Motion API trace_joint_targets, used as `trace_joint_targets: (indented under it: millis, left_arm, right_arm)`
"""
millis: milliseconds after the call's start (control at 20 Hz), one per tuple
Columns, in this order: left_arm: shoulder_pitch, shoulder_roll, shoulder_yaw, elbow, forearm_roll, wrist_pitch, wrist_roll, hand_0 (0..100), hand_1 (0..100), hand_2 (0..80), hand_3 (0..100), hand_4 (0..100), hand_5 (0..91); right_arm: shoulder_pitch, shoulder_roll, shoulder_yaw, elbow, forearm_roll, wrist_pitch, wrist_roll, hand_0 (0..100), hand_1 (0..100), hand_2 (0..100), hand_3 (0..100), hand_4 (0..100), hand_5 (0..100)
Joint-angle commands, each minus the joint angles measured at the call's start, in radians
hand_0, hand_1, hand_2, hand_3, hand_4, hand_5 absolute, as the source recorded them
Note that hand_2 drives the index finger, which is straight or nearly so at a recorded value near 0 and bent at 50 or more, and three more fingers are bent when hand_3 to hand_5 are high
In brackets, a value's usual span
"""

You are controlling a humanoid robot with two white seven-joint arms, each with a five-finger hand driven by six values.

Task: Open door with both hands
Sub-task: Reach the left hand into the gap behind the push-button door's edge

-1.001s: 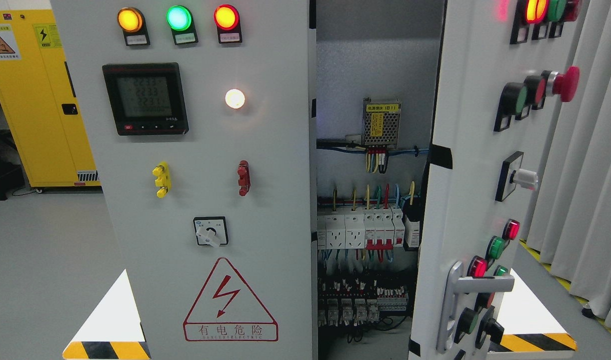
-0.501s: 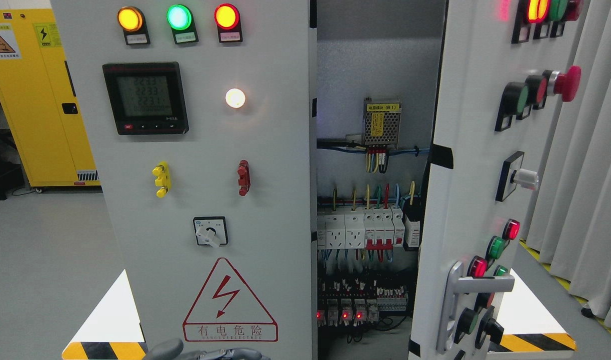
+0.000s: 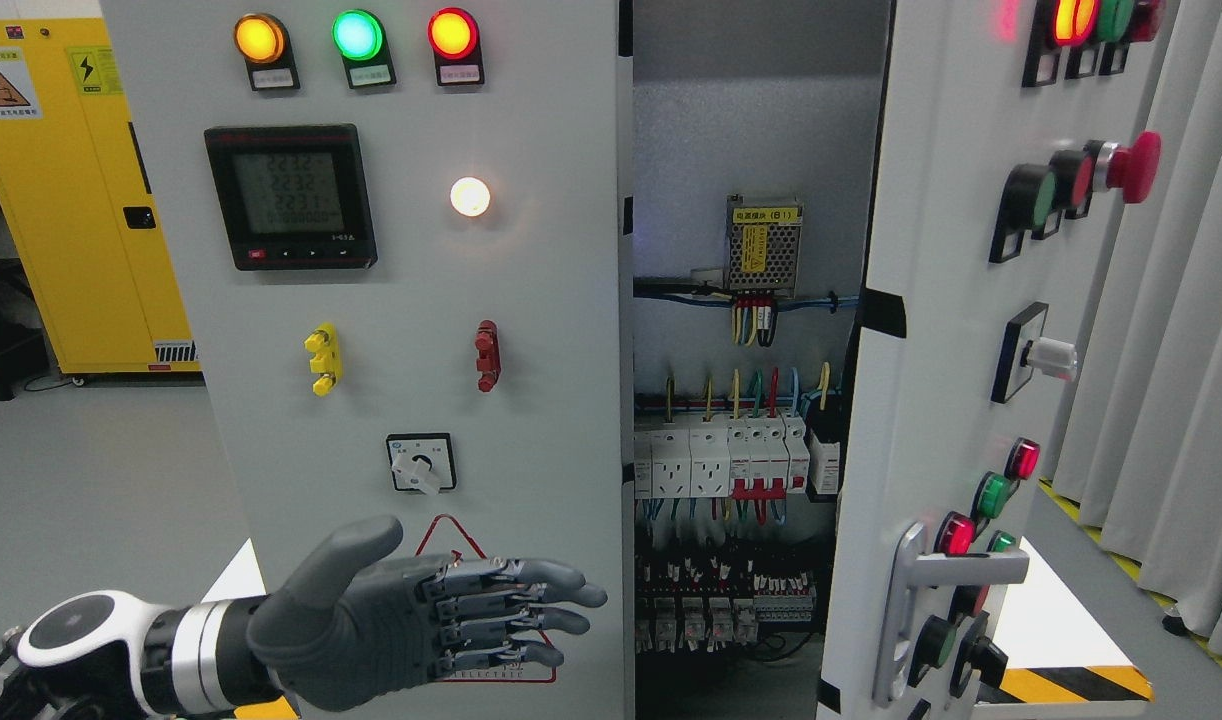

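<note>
Straight ahead stands a grey electrical control cabinet with two doors. Its left door (image 3: 371,330) faces the camera, carrying three lit indicator lamps (image 3: 356,37) in amber, green and red along the top, a digital power meter (image 3: 291,197) below them, a glowing white lamp (image 3: 470,197), a yellow terminal (image 3: 323,358), a red terminal (image 3: 487,355), a small rotary switch (image 3: 421,463) and a red high-voltage warning triangle (image 3: 461,600) near the bottom.

From the lower left, the robot's left hand (image 3: 411,620) reaches in front of this door, dark grey, palm turned sideways, thumb raised and fingers (image 3: 531,600) stretched out flat toward the door's right edge, holding nothing. Whether it touches the panel cannot be told.

To the right, the right door (image 3: 931,350) is swung open toward the camera, showing its metal lever handle (image 3: 956,575), coloured push buttons and a red mushroom button (image 3: 1131,167). Between the doors, the cabinet interior shows a power supply unit (image 3: 763,243), coloured wiring and a row of circuit breakers (image 3: 741,455).

At far left stands a yellow safety cabinet (image 3: 71,200); grey curtains (image 3: 1171,300) hang at far right.
</note>
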Motion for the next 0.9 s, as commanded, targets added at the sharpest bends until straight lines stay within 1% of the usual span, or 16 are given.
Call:
trace_joint_targets:
  millis: [0,100,250,351,551,851]
  left_arm:
    - [-0.216,-0.149,-0.128,0.143,0.01,0.004,0.005,0,0,0.0,0,0,0.0]
    - [-0.242,-0.189,-0.163,0.172,0.008,0.004,0.011,0,0,0.0,0,0,0.0]
    - [-0.27,-0.272,-0.166,0.237,-0.021,0.004,0.054,0,0,0.0,0,0,0.0]
    - [-0.278,-0.311,-0.166,0.272,-0.045,0.004,0.056,0,0,0.0,0,0,0.0]
    - [-0.3,-0.361,-0.166,0.318,-0.047,0.006,0.059,0,0,0.0,0,0,0.0]
    - [-0.374,-0.459,-0.166,0.412,-0.045,0.027,0.057,0,0,0.0,0,0,0.0]
  right_arm:
    - [-0.001,0.001,0.001,0.0,0.0,-0.001,0.001,22,1,0,0,0,0]
    - [-0.001,0.002,0.002,0.0,0.0,-0.001,0.001,22,1,0,0,0,0]
    - [-0.001,0.004,0.002,0.0,0.0,-0.001,-0.001,22,1,0,0,0,0]
    - [-0.001,0.004,0.002,0.0,0.0,-0.001,-0.001,22,1,0,0,0,0]
    - [-0.001,0.005,0.002,0.0,0.0,-0.001,0.001,22,1,0,0,0,0]
    - [-0.001,0.005,0.002,0.0,0.0,-0.001,-0.001,22,1,0,0,0,0]
